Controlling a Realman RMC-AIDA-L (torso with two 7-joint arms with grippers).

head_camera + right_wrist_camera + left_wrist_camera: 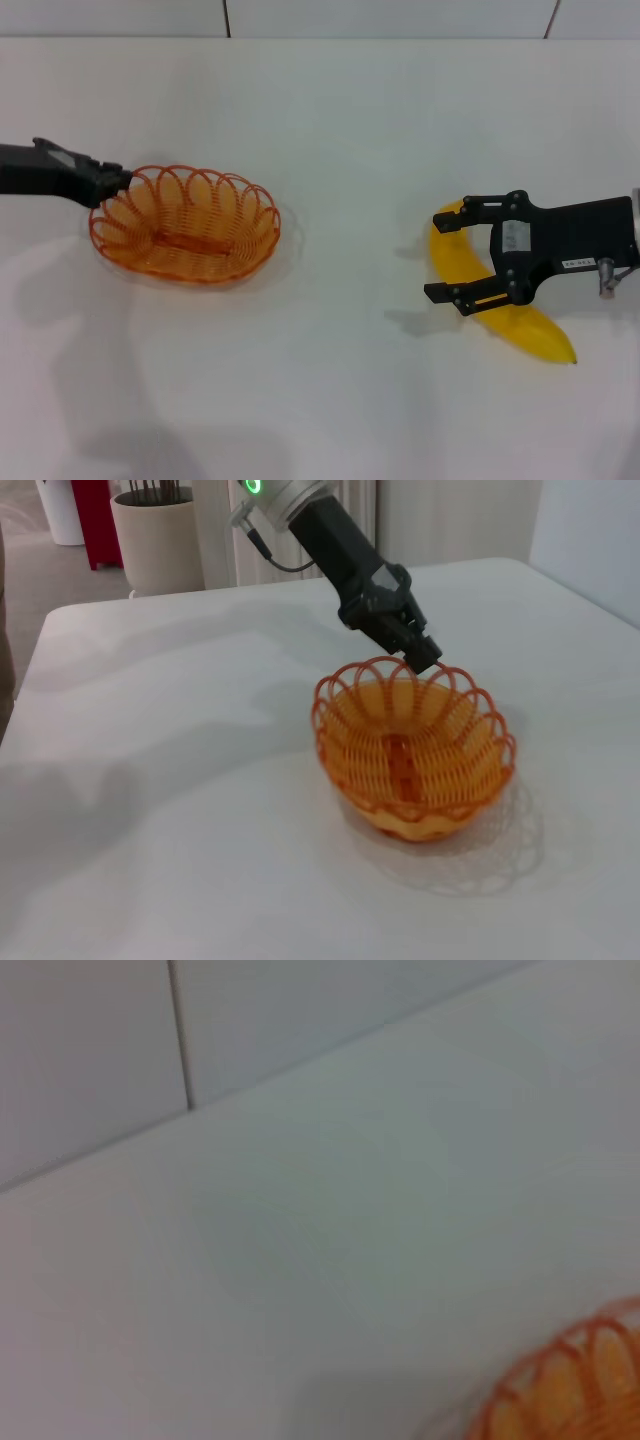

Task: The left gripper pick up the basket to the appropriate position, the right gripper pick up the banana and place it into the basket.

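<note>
So on the far left, the left claw (122, 180) comes in low from the edge of the desk (360, 130) and is pinched shut on the rim of the basket (185, 225), right at the basket's left end. The right wrist view shows it best: the black fingertips are clamped onto one of the orange wire loops at the top of the scalloped rim, with the arm and its silver-grey wrist angling up and away behind it. The basket looks tipped a bit in that view, the gripped side sitting higher than the opposite side, and it throws a lacy shadow on the white desk underneath. Nothing is inside it. The left wrist view only catches a sliver of orange rim in one corner, plus plain desk and a tiled wall.

Moving right, there's a wide stretch of bare white desk between the basket and everything else.

Over on the right side, the banana (535, 330) lies flat on the desk, well apart from the basket. The right claw (445, 255) sits spread wide open over it, one finger near the banana's upper end and the other across its middle, not squeezing it.
</note>
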